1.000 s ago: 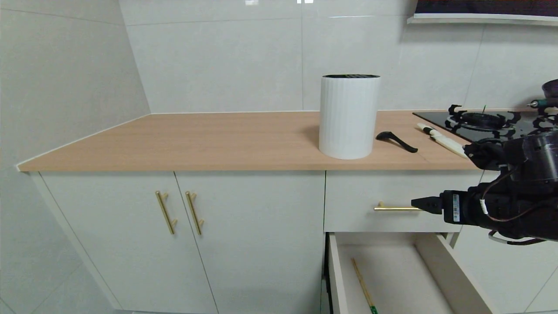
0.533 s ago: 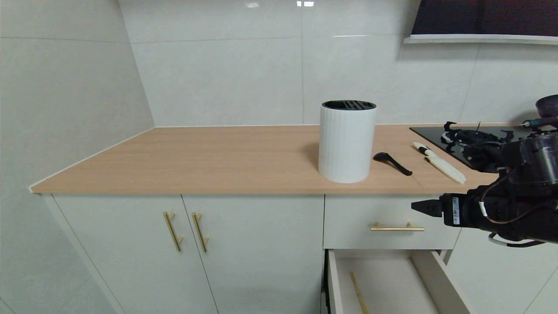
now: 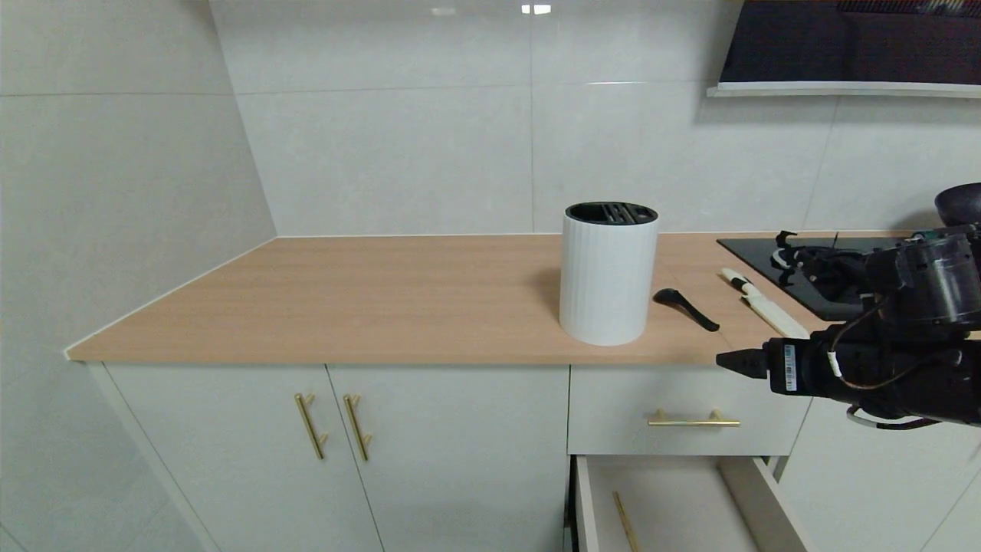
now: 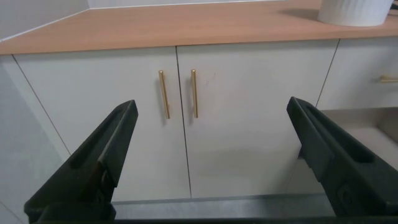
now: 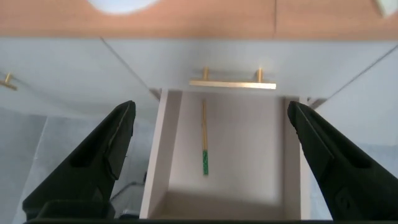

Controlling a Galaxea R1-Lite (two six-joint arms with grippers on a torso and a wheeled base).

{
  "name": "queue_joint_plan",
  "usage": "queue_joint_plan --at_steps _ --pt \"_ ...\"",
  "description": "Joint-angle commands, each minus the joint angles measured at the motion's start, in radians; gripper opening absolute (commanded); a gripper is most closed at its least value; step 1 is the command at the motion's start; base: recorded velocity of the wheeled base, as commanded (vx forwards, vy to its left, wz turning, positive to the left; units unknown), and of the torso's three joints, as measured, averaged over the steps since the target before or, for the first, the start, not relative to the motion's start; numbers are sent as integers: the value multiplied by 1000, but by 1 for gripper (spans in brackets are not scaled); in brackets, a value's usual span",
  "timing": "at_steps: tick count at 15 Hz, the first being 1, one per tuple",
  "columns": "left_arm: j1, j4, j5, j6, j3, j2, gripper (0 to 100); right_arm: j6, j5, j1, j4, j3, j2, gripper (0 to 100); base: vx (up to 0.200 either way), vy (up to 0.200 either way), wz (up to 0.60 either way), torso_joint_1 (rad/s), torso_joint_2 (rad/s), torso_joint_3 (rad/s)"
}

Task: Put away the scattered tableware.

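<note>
Left gripper (image 4: 211, 109) was spread wide with nothing in it, facing the cupboard doors (image 4: 249, 137) under the desk (image 3: 383, 299). No real worry there, apart from maybe clipping the thin brass handles (image 4: 163, 93).

The tall white holder (image 3: 608, 276) stood close to the desk's front edge, toward its right end. It's a ribbed cylinder with a black slotted top, and it looked like hard plastic. Being tall and narrow, I'd guess a careless arm swing could tip it over.

Just beside it on the right lay the black spoon (image 3: 684, 307), smooth, curved and lying flat. I'd expect it to skate on that satiny wood-grain top rather than lift if pinched badly.

Further right, next to the glossy black stove (image 3: 805, 264), lay the knife (image 3: 762, 303), cream coloured with a dark band, its end pointing at the front edge. That was my main concern, since one nudge could send it over the edge and down into the drawer (image 3: 739, 491) or onto the floor.

That matte white drawer was pulled out below, with one skinny wooden chopstick (image 5: 204, 146) with a green tip already in it. Anything reaching low might knock against it.

Right gripper (image 5: 211, 109) hung above the drawer, fingers far apart and holding nothing.
</note>
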Motion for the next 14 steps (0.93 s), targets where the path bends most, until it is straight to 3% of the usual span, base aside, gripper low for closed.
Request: queue_joint_plan --at_steps 1,5,10,12,14 --pt "0 0 0 -1 0 1 100 -25 7 -35 -62 -38 83 100 0 0 0 0 0 0" --pt "0 0 -1 1 0 1 100 -48 67 -115 -136 -225 270 100 0 0 0 0 0 0" --pt "0 0 0 -1 0 1 100 -208 270 -255 -157 -553 540 100 0 0 0 0 0 0" --pt "0 0 0 -1 0 1 100 -248 302 -264 -159 -581 592 100 0 0 0 0 0 0" --pt "0 0 0 1 0 1 100 -298 354 -270 -166 -525 598 100 0 0 0 0 0 0"
